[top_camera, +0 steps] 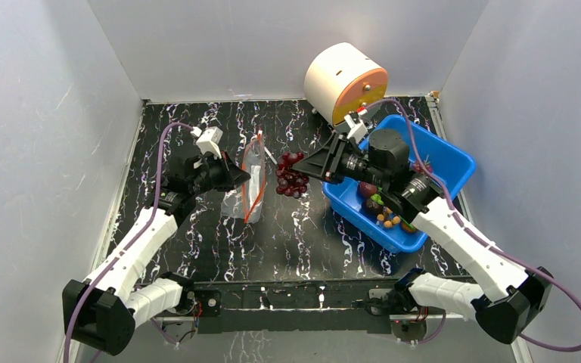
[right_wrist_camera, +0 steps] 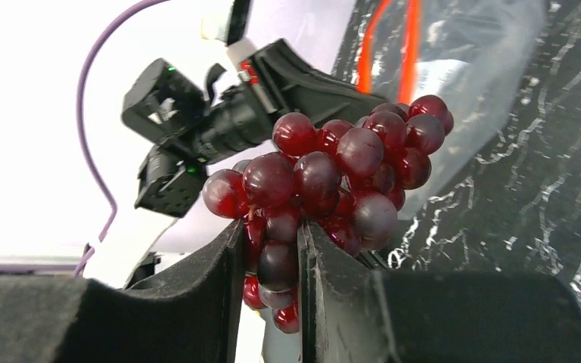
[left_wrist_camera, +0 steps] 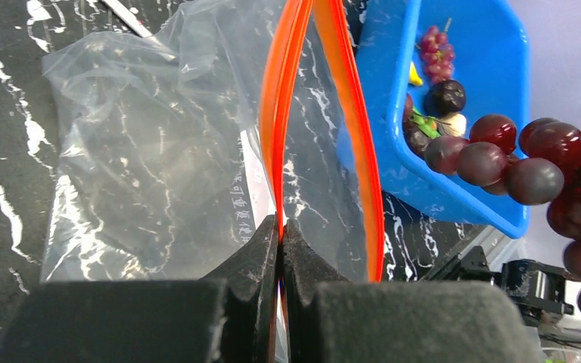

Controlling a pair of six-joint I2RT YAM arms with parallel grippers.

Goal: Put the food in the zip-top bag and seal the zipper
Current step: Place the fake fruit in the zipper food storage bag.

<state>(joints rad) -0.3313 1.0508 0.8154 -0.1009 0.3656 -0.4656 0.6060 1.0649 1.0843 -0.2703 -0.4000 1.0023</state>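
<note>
Clear film zip-top bag (top_camera: 236, 203) sits left of centre over the counter (top_camera: 302, 242). It's soft, crinkly and slippery, so the stiffer zipper (left_wrist_camera: 284, 113) is the place to hold. My left gripper (left_wrist_camera: 281, 227) is pressed together on one zipper lip. The other lip bows away, mouth facing right, strip running near-to-far. Just right of it, my right gripper (right_wrist_camera: 271, 234) pinches the grape bunch (right_wrist_camera: 333, 174) low in the cluster. It looks light and lumpy and may swing. The bunch hangs between the bag and the blue bin (top_camera: 454, 162), pointing at the mouth.

Left: zip-top bag (top_camera: 239, 198); middle: grape bunch (top_camera: 290, 174); right: bin (top_camera: 442, 155); drum (top_camera: 344, 79) behind.
</note>
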